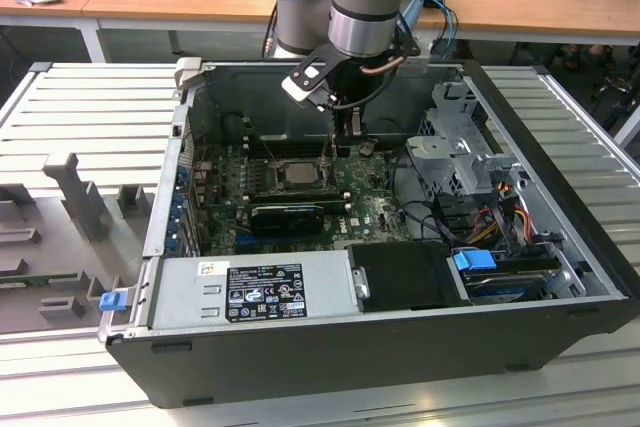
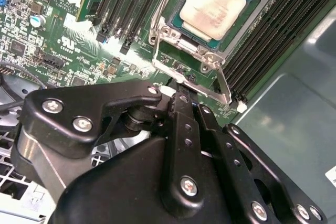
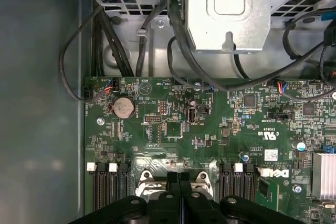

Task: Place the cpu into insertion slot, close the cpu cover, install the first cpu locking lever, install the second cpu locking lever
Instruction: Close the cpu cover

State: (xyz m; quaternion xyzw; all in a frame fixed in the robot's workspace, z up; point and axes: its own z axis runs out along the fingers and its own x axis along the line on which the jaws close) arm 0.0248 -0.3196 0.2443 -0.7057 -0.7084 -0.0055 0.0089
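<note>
The cpu point(image 2: 212, 6) lies pale and silvery in the insertion slot point(image 2: 173, 17) on the green motherboard; in the exterior view the cpu point(image 1: 297, 171) sits mid-board inside the open computer case. The cpu cover point(image 2: 209, 56) stands open as a silvery frame beside the chip. The cover's thin metal rim runs along the socket's side. My gripper point(image 2: 178, 92) hangs right above that rim, black fingers pressed together with nothing between them. In the first wrist view the gripper point(image 3: 178, 178) is shut over the socket's edge. In the exterior view the gripper point(image 1: 345, 145) hovers just to the exterior view's right of the chip.
Black memory slots point(image 2: 273, 30) flank the socket. A black graphics card point(image 1: 290, 215) lies in front of it, then the power supply point(image 1: 250, 292). A metal drive cage point(image 1: 460, 147) and cables point(image 3: 178, 35) fill the exterior view's right. The case walls point(image 1: 175, 177) enclose the board.
</note>
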